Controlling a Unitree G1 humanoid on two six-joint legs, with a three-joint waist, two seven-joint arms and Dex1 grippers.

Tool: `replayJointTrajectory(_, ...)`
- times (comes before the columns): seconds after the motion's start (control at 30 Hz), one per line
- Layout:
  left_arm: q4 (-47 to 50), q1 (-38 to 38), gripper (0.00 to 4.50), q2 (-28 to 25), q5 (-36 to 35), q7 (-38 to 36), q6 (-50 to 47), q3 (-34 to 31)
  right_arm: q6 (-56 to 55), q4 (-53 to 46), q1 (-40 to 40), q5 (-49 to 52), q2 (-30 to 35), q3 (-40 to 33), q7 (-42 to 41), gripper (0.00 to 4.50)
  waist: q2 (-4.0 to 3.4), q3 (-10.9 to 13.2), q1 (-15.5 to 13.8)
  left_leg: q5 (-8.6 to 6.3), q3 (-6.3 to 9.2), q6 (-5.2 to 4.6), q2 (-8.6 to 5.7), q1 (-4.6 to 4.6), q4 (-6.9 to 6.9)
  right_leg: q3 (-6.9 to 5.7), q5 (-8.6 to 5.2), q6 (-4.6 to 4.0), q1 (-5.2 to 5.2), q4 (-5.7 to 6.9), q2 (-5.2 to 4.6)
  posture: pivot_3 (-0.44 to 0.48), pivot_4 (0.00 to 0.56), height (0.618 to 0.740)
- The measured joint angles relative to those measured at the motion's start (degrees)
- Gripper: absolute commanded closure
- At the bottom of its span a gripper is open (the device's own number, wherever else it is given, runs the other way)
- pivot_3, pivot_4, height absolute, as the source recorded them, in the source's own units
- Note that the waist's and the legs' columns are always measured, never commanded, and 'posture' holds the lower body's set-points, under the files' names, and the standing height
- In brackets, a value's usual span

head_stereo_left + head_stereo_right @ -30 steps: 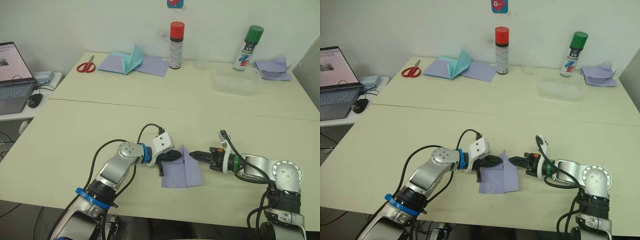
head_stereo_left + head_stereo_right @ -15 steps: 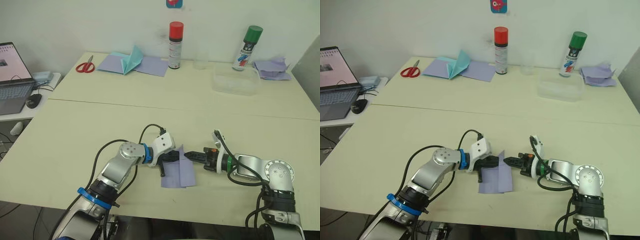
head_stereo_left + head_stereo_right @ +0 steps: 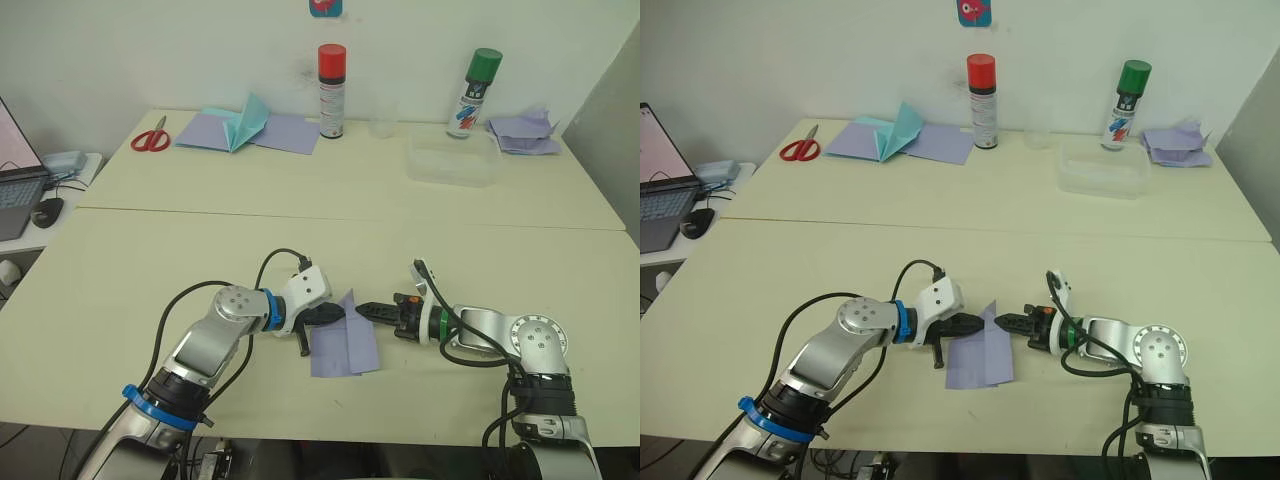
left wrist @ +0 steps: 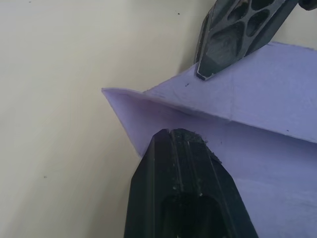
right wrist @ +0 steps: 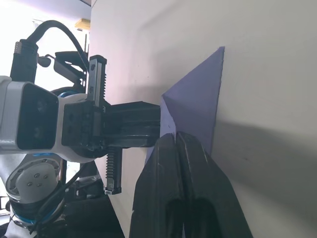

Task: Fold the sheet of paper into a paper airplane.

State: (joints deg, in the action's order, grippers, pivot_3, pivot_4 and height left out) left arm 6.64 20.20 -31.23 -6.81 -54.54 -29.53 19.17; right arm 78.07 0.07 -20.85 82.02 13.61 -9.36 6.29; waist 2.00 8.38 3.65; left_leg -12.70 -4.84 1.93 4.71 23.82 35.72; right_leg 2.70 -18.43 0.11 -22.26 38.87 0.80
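The sheet of paper [image 3: 345,346] is pale lavender and lies partly folded near the table's front edge, with one flap raised along a crease [image 5: 198,99]. My left gripper [image 3: 338,313] is shut, and its tip rests at the sheet's top middle. My right gripper [image 3: 362,309] comes in from the right, also shut, with its tip against the raised flap [image 5: 174,136]. In the left wrist view the right gripper's tip [image 4: 210,72] touches the fold edge just beyond my left fingers.
At the back of the table are red scissors [image 3: 150,138], a teal pointed paper [image 3: 243,120] on flat lavender sheets, a red-capped spray can [image 3: 331,90], a green-capped can [image 3: 477,92], a clear container [image 3: 452,160] and a crumpled lavender pile [image 3: 522,133]. A laptop [image 3: 15,185] sits off to the left.
The camera has shifted. My right gripper has moved left toward the left gripper, pushing the sheet's right part over, so the sheet looks narrower. The left gripper has stayed on the sheet.
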Motion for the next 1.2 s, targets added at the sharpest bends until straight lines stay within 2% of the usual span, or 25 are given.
replayJointTrajectory(0.2, 2.6, -1.7, 4.50, -3.2, -1.0, -0.1, -2.0, -1.5, -0.2, 0.0, 0.0, -0.8, 0.0, 0.3, -0.8, 4.45, -0.01, 0.0, 0.1, 0.00, 0.01, 0.00, 0.00, 0.00, -0.01, -0.01, 0.00, 0.00, -0.01, 0.01, 0.00, 0.000, 0.150, 0.740)
replayJointTrajectory(0.57, 2.3, -1.8, 4.50, -3.1, -1.6, 0.3, -2.4, -1.5, -1.2, -2.1, -0.7, -7.7, 0.2, 2.9, -5.3, 4.45, 0.02, -0.1, 0.1, 0.00, 0.00, 0.00, -0.01, -0.04, 0.03, 0.01, 0.00, 0.00, 0.03, 0.01, -0.01, 0.000, 0.150, 0.740)
replayJointTrajectory(0.67, 2.2, -1.8, 4.50, -3.1, -1.6, 0.3, -2.2, -1.4, -0.5, -2.0, -0.7, -7.6, 0.2, 2.6, -6.4, 3.84, 0.01, -0.1, 0.1, 0.00, -0.01, 0.00, -0.04, -0.04, 0.04, 0.02, 0.00, 0.00, 0.04, 0.01, -0.03, 0.000, 0.150, 0.740)
replayJointTrajectory(0.8, 2.0, -1.8, 4.50, -3.1, -1.6, 0.3, -1.5, -1.2, 0.3, -1.9, -0.7, -7.5, 0.2, 2.3, -7.5, 2.43, 0.01, -0.1, 0.0, 0.00, -0.01, 0.00, -0.05, -0.02, 0.03, 0.02, 0.00, 0.00, 0.03, 0.01, -0.04, 0.000, 0.150, 0.740)
replayJointTrajectory(1.2, 1.5, -1.6, 4.50, -2.9, -1.6, 0.3, -1.0, -1.1, 2.0, 0.3, -1.3, 0.3, -1.2, -0.2, -5.6, 2.43, 0.01, -0.1, -0.2, 0.00, -0.02, 0.00, -0.06, -0.02, 0.05, 0.03, 0.00, 0.00, 0.04, 0.01, -0.06, 0.000, 0.150, 0.740)
